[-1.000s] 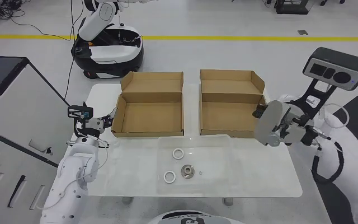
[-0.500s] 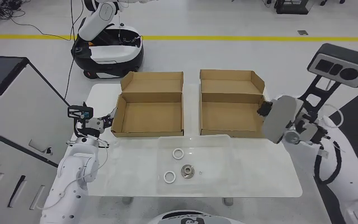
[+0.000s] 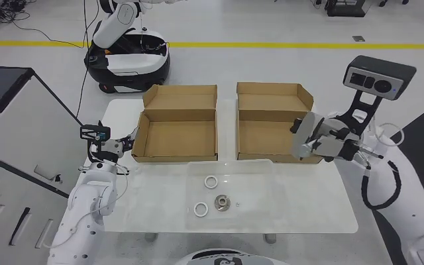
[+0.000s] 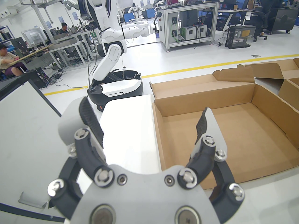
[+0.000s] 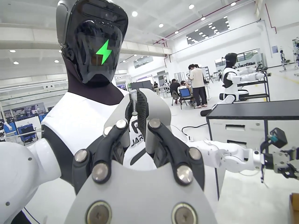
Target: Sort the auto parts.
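Observation:
Two white rings (image 3: 211, 181) (image 3: 200, 210) and a grey metal part (image 3: 221, 201) lie in a clear tray (image 3: 265, 167) at the table's front. In the right wrist view my right gripper (image 5: 136, 99) is shut on a threaded metal bolt (image 5: 133, 103) held upright between its fingers. Seen from the top, that gripper (image 3: 301, 136) hangs over the right edge of the right cardboard box (image 3: 271, 138). My left gripper (image 4: 144, 115) is open with nothing in it, just outside the left wall of the left cardboard box (image 4: 224, 127), and shows from above (image 3: 126, 142) beside the box (image 3: 177, 138).
Both boxes stand open side by side at the back of the white table (image 3: 298, 205), flaps raised. Another robot's base (image 3: 129, 63) stands beyond the table. A dark-topped cabinet (image 3: 26, 126) sits to the left.
The right arm swung out to the right, then back left and turned, bringing its gripper over the right box's right edge. The left arm has kept still.

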Tool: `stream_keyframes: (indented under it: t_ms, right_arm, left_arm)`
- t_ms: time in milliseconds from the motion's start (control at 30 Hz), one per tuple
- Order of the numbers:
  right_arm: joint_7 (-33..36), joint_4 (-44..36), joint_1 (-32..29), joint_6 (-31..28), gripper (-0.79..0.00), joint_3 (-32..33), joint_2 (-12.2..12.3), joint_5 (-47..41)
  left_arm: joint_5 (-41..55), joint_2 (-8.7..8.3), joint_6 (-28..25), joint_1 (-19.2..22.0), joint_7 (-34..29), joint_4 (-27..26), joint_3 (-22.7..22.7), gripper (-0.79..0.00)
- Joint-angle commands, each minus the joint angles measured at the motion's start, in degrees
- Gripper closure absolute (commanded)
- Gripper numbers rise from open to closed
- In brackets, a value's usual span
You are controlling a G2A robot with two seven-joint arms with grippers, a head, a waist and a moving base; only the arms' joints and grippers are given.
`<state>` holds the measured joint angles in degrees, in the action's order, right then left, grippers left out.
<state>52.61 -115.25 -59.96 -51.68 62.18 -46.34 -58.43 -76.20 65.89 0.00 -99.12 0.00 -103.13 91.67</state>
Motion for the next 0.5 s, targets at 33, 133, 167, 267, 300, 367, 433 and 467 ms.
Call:
stream_keyframes:
  t_ms: [33, 133, 167, 267, 300, 367, 433, 467]
  right_arm:
    - [0.17, -0.55, -0.32, 0.17, 0.0, 0.37, -0.38, -1.54]
    - [0.89, -0.96, -0.42, 0.89, 0.0, 0.67, -0.65, -2.36]
    - [0.89, -0.96, -0.42, 0.89, 0.0, 0.67, -0.65, -2.36]
    - [0.89, -0.96, -0.42, 0.89, 0.0, 0.67, -0.65, -2.36]
    - [0.89, -0.96, -0.42, 0.89, 0.0, 0.67, -0.65, -2.36]
    - [0.89, -0.96, -0.42, 0.89, 0.0, 0.67, -0.65, -2.36]
    - [0.89, -0.96, -0.42, 0.89, 0.0, 0.67, -0.65, -2.36]
    - [0.89, -0.96, -0.42, 0.89, 0.0, 0.67, -0.65, -2.36]
  left_arm:
    - [0.0, 0.0, 0.0, 0.0, 0.0, 0.0, 0.0, -0.785]
    - [0.0, 0.0, 0.0, 0.0, 0.0, 0.0, 0.0, -0.785]
    - [0.0, 0.0, 0.0, 0.0, 0.0, 0.0, 0.0, -0.785]
    - [0.0, 0.0, 0.0, 0.0, 0.0, 0.0, 0.0, -0.785]
    - [0.0, 0.0, 0.0, 0.0, 0.0, 0.0, 0.0, -0.785]
    - [0.0, 0.0, 0.0, 0.0, 0.0, 0.0, 0.0, -0.785]
    - [0.0, 0.0, 0.0, 0.0, 0.0, 0.0, 0.0, -0.785]
    - [0.0, 0.0, 0.0, 0.0, 0.0, 0.0, 0.0, -0.785]
